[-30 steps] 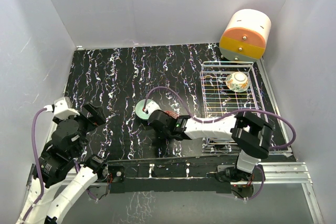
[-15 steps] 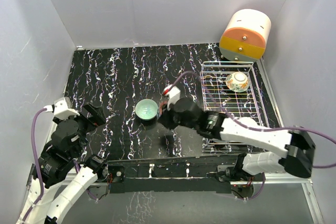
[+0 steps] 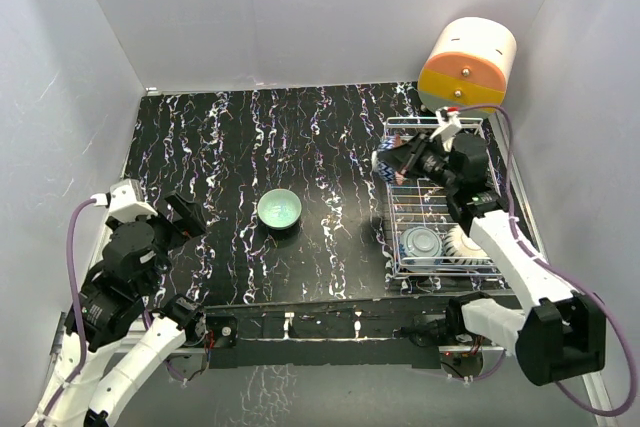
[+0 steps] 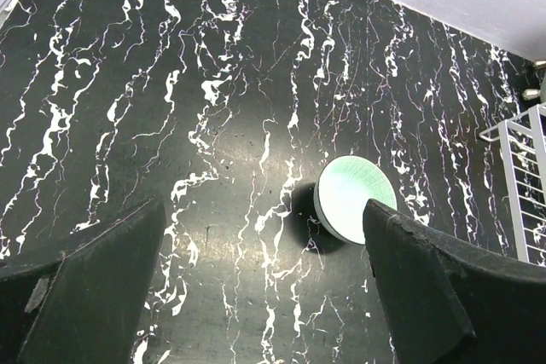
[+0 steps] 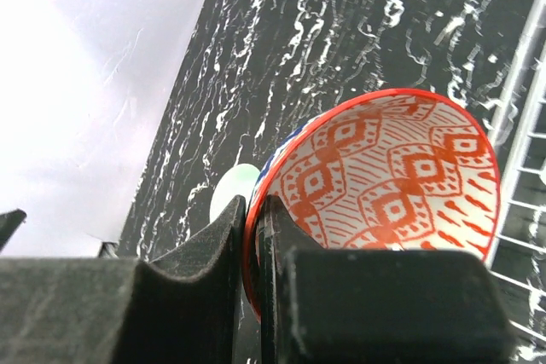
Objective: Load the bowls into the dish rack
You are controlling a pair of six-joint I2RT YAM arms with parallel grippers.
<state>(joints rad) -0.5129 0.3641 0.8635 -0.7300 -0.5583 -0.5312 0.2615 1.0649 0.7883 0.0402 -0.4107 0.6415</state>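
Observation:
A red-patterned bowl [image 5: 384,176] with a blue outside is tilted on edge, its rim pinched between the fingers of my shut right gripper [image 5: 254,210]. In the top view this bowl [image 3: 388,163] hangs over the back left part of the silver wire dish rack [image 3: 480,202], with the right gripper [image 3: 405,162] to the right of it. A blue-and-white bowl [image 3: 422,243] sits in the rack's front, with a pale round piece [image 3: 466,244] beside it. A mint green bowl [image 3: 279,209] stands on the black marbled table. My left gripper [image 4: 263,210] is open and empty, well short of the mint bowl [image 4: 354,198].
A cream-and-orange drawer box [image 3: 468,65] stands behind the rack at the back right. White walls close in the table on three sides. The rack's corner [image 4: 520,176] shows at the right edge of the left wrist view.
My right arm has swung from beside the mint bowl at the table's middle to above the rack, carrying the red-patterned bowl. The mint bowl and left arm have stayed put.

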